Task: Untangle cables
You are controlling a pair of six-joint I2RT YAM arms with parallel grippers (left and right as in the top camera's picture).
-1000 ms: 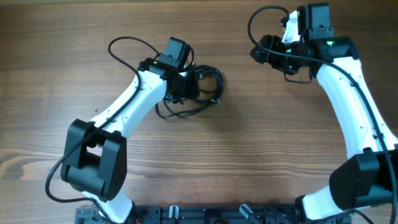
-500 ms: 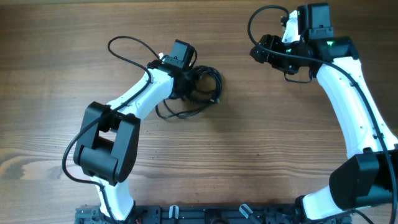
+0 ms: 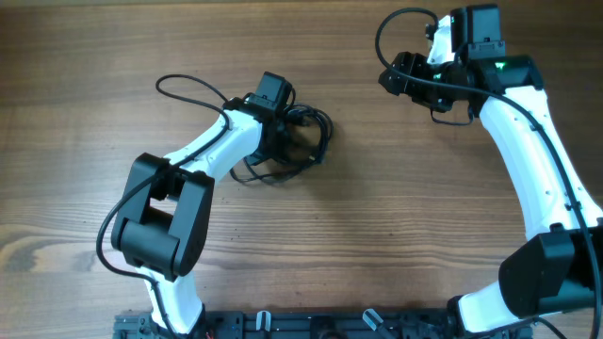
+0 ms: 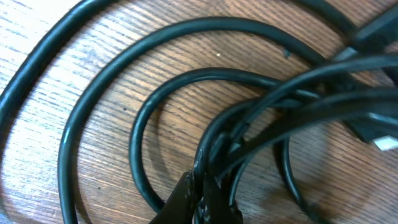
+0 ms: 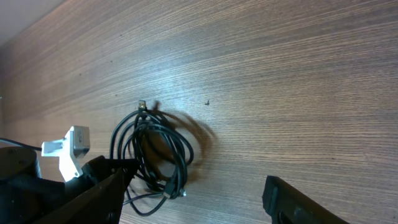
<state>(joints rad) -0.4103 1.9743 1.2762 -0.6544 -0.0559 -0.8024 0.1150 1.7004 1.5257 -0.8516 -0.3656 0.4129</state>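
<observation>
1. The cables [image 3: 301, 141] lay in one dark bundle on the desk [image 3: 377, 235], left of the middle and near the top of the overhead view.
2. The left gripper [image 4: 202, 190] was down in the bundle. It was pressed together and pinched the black cables where several loops crossed.
3. The right gripper [image 5: 196, 180] was spread wide and held nothing. It hung in the upper right of the overhead view, well apart from the cables.
4. The step in hand looked like pulling one strand out of the bundle.
5. To do it well, the left gripper should lift slowly and pull away from the knot. Then the loops could slide and not go tight.
6. The strands sat very close at its tips, so it may have pinched more than one. If the whole bundle came up, it would be better to let go and grab nearer a plug end [image 5: 142, 104].
7. The right gripper could hold the rest down.
</observation>
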